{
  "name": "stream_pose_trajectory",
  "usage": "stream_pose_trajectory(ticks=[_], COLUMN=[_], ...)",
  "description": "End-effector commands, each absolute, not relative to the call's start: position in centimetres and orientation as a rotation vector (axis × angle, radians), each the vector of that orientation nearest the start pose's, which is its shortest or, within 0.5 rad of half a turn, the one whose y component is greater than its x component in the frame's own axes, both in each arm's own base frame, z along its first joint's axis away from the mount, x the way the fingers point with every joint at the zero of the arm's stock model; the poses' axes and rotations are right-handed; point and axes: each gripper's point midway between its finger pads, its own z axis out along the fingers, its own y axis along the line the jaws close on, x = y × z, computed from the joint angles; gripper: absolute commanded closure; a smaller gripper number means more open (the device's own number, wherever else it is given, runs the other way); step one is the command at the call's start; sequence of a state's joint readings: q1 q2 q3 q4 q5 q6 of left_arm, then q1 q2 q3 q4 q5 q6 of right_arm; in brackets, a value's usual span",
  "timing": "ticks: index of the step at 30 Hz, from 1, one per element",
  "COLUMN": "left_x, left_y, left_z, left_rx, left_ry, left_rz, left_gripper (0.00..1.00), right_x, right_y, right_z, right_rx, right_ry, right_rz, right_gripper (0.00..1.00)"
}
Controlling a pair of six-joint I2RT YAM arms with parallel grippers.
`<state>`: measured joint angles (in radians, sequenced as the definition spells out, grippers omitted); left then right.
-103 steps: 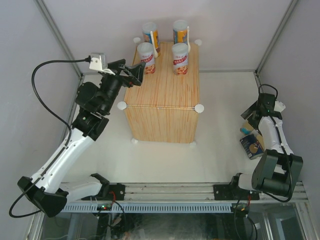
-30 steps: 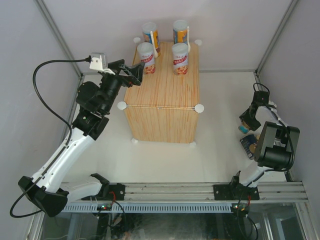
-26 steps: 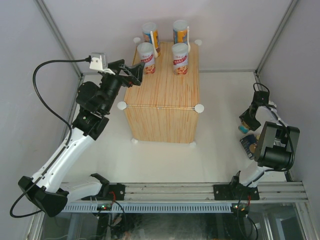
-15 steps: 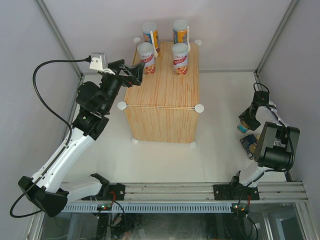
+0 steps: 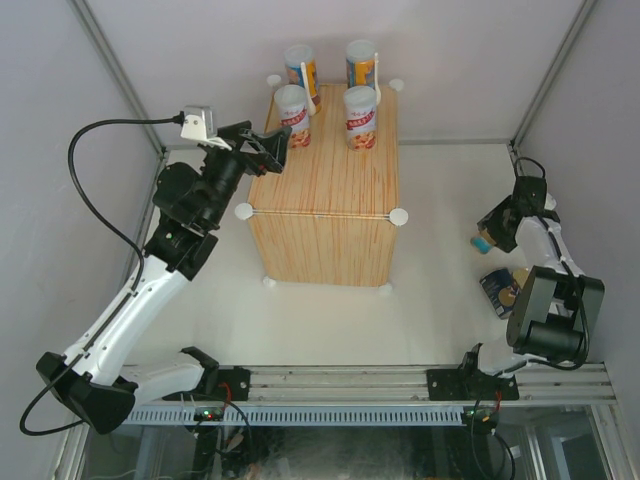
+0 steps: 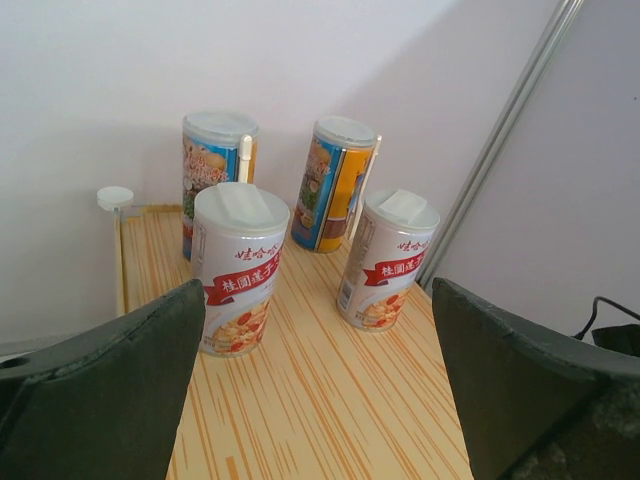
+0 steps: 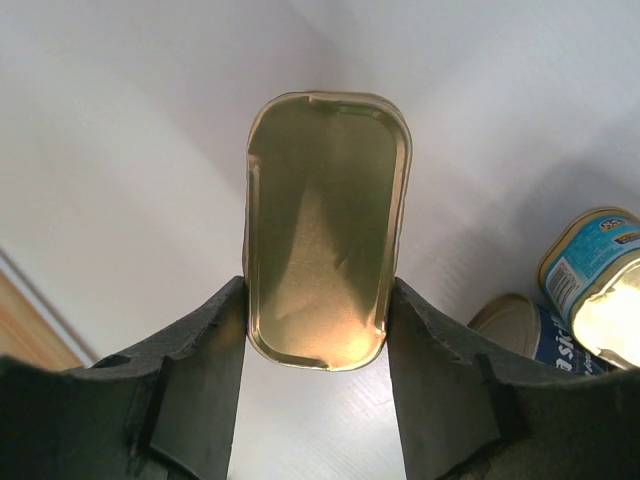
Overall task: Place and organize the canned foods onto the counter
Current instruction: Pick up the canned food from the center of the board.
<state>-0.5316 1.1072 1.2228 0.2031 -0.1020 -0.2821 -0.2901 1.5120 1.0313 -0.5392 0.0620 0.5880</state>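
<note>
The left gripper [image 5: 268,150] hangs over the left edge of the counter [image 5: 325,200], its fingers spread wide with nothing between them. Just beyond it stand four of the canned foods, all upright at the counter's far end: two short white-red cans [image 6: 238,265] [image 6: 388,258] in front, and two tall blue-orange cylinders [image 6: 215,165] [image 6: 335,180] behind them, each with a white spoon clipped to its side. The four form a neat square, none touching another. A white knob [image 6: 115,197] marks the far left corner.

On the right side of the table [image 5: 440,200], well apart from the counter, the right gripper [image 7: 318,300] is clamped on a flat gold tin [image 7: 322,220] — the fingers [image 7: 190,380] press its two long sides, and its plain gold face is turned toward the wrist camera. It is clear of the table.

Near that arm lie two more containers close together (both partly cut off in the wrist view): a second flat tin [image 7: 595,285], gold with a blue label, and a dark can [image 7: 520,325] just beside it.
</note>
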Motion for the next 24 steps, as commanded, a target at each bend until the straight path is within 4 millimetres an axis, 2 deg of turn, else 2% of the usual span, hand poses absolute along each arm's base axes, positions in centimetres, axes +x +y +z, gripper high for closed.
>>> stream_pose_trajectory(ticks=[1, 8, 15, 24], left_x=[33.0, 32.6, 32.0, 31.0], left_y=[-19.1, -19.6, -19.9, -20.4], left_z=[49.5, 50.4, 50.5, 51.0], left_rx=[0.063, 0.066, 0.078, 0.093], left_ry=[1.247, 1.248, 1.254, 1.251], left_rz=[-0.68, -0.733, -0.755, -0.777], left_gripper=[0.02, 0.02, 0.02, 0.03], right_x=[36.1, 36.4, 36.7, 36.0], right_y=[-8.0, -6.4, -4.0, -1.3], right_z=[13.0, 16.1, 20.2, 25.3], right_rx=[1.048, 1.018, 0.95, 0.858], right_ry=[2.196, 2.12, 2.04, 1.957], right_rz=[0.132, 0.239, 0.342, 0.431], right_gripper=[1.0, 1.0, 1.0, 1.0])
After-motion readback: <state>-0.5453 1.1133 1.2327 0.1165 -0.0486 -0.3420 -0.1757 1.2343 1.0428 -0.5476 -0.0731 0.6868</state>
